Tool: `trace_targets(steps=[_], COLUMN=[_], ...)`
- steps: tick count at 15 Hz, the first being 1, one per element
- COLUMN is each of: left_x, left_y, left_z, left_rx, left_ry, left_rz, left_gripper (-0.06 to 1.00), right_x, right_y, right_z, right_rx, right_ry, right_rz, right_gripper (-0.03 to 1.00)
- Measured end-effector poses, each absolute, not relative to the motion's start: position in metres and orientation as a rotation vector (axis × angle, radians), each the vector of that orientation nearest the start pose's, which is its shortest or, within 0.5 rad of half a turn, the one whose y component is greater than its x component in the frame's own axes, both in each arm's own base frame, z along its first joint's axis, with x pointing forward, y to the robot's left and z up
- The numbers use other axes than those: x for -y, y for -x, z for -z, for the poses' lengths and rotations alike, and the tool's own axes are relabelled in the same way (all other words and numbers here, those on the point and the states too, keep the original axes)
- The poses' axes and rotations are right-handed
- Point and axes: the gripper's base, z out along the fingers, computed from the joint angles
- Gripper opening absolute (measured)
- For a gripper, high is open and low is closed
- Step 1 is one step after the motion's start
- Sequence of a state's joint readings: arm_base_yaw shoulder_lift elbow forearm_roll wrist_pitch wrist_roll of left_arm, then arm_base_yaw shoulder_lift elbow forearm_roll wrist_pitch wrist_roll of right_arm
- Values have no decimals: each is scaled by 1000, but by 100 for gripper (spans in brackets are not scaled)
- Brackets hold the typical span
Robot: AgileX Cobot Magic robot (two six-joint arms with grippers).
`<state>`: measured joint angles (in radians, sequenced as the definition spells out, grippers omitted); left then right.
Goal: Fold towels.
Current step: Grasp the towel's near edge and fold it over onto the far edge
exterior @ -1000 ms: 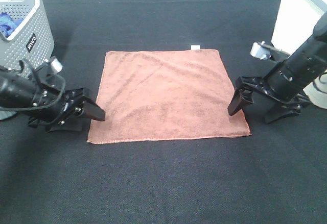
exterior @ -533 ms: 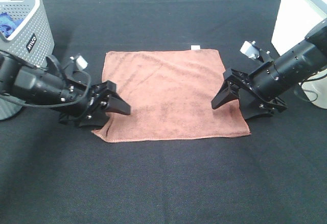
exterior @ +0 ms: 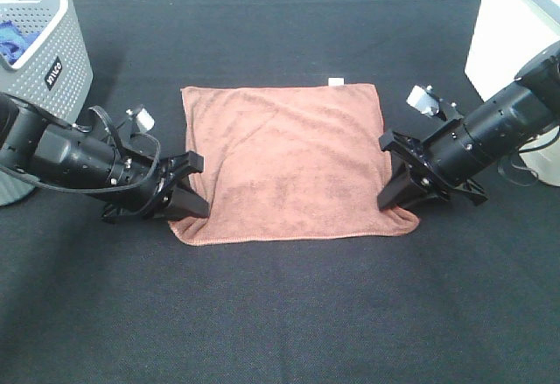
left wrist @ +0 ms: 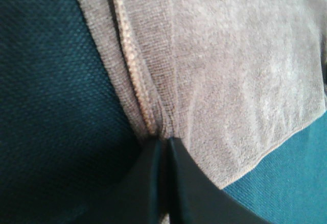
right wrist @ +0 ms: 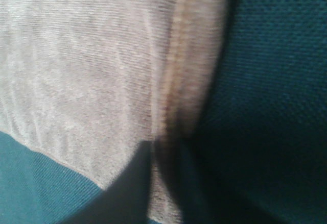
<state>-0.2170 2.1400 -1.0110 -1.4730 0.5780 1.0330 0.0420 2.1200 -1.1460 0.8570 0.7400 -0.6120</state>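
Note:
The terracotta towel (exterior: 289,161) lies flat in the middle of the black table, its white tag (exterior: 334,80) on the far edge. My left gripper (exterior: 192,211) is low on the table and shut on the towel's left edge near the near-left corner. In the left wrist view the closed fingers (left wrist: 176,173) pinch the stitched hem of the towel (left wrist: 225,71). My right gripper (exterior: 391,202) is shut on the towel's right edge near the near-right corner. The right wrist view shows its fingers (right wrist: 138,183) closed on a raised fold of the towel (right wrist: 87,60).
A grey perforated basket (exterior: 48,60) holding a blue cloth (exterior: 10,41) stands at the far left, just behind the left arm. A white block (exterior: 512,25) stands at the far right beside the right arm. The table surface (exterior: 280,314) is black fabric.
Both grippers moved in from beside the towel onto its side edges, lowered and shut on them. The near corners are pulled slightly inward and bunched.

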Motion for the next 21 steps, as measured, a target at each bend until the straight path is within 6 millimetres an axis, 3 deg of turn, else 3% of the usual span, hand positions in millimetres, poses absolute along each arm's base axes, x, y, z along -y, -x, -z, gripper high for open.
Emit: trace_targets(steps=[1,6,9,11,15,17,21], left_x=[127,107,103,100,95,93,94], left_y=[-345,-338,-332,-319,-286,-290,-319], left_z=[-66,-88,-98,-95,-92,-105,-130], left_rx=[-2734,-2847,-2897,-2985,-3060,-2987,-2799], left_ry=[82,17,-32,-52,-40,-27,30], left_rz=[965,857,812,802,801,761,709], left_gripper=[1,1,1,1,1,1,1], right_x=[-62,-62,-63,-63,-61,-62,-64], right_y=[-365,-361,-355,-335,-300,-303,-343], right_z=[-86,-105,-106,-97,-101,-106,-132], right_rx=[-2928,-2931,-2969,-3032,-3086,-3047,-2873], right_ry=[-30,-32,-47,-84,-108,-59,-2], right_rz=[-814,-826,-855,-875,-887,-898,-872], right_gripper=[1,0,0,0,0,0,0])
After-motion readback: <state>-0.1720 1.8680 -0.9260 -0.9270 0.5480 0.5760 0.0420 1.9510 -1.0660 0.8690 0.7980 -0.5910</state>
